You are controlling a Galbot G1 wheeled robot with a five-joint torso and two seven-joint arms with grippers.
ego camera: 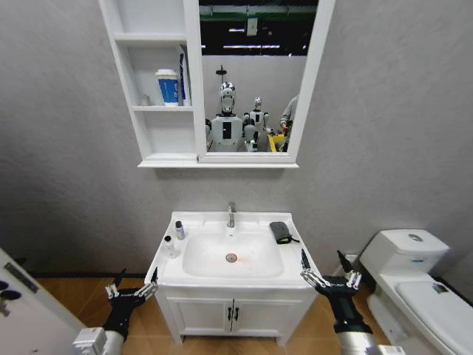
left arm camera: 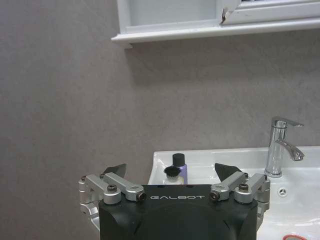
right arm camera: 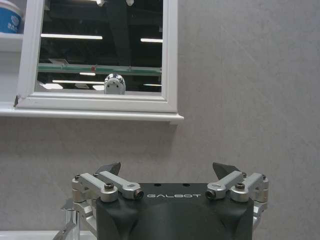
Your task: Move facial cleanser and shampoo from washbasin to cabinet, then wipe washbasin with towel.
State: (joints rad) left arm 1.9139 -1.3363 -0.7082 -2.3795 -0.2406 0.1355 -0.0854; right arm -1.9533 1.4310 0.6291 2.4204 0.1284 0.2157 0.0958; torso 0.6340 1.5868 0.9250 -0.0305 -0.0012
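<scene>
Two small bottles stand on the left rim of the washbasin (ego camera: 233, 255): a purple bottle with a black cap (ego camera: 179, 230) farther back, and a clear bottle with a black cap (ego camera: 170, 246) just in front of it, close together. One towel (ego camera: 281, 231), dark and folded with a short loop, lies on the right rim, well apart from the bottles, with the single chrome tap (ego camera: 231, 214) between them at the back. The basin's bowl has a red-ringed drain (ego camera: 231, 257). It sits on a white vanity (ego camera: 233, 314) with two doors and black handles. Above, the cabinet (ego camera: 159, 89) has three open shelves; on the middle one stand a blue-and-white cup (ego camera: 168, 86) and a slim box right beside it. To its right is one framed mirror (ego camera: 255, 74). A white toilet (ego camera: 421, 288) stands to the right of the vanity, the wall is grey and the floor is wood. The left gripper (ego camera: 135, 287) hangs low beside the vanity's left front corner, fingers spread wide and holding nothing. The right gripper (ego camera: 329, 276) hangs at the right front corner, likewise wide apart and empty.
</scene>
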